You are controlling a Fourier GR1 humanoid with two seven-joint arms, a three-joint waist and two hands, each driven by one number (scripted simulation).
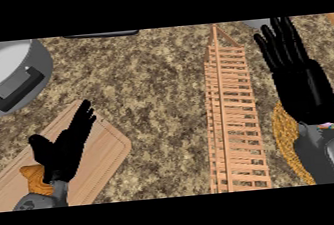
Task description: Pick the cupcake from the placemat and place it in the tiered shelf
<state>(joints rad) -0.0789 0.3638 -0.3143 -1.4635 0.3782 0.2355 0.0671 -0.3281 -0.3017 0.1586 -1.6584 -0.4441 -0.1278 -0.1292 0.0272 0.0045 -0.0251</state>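
Grey metal sits at the far left: a pot with a dark handle on its side. Just below it we see a wooden cutting board, and our left hand rests open above that board, fingers straight and holding nothing, with a small orange object partly hidden beneath the wrist. Moving across the speckled granite counter, we reach the tiered shelf, a tall slatted wooden rack seen from above. Just beside it, at the right, our right hand hovers with fingers spread wide and straight, empty. Under its forearm shows the edge of a woven yellow placemat. We cannot make out the cupcake; only a sliver of red and white peeks out at the right edge, near the wrist, so we judge it lies on the placemat beneath the arm. To do this step well, we should draw the right hand back over the placemat until the cupcake is visible, lower with fingers open round its sides, and close only once centred
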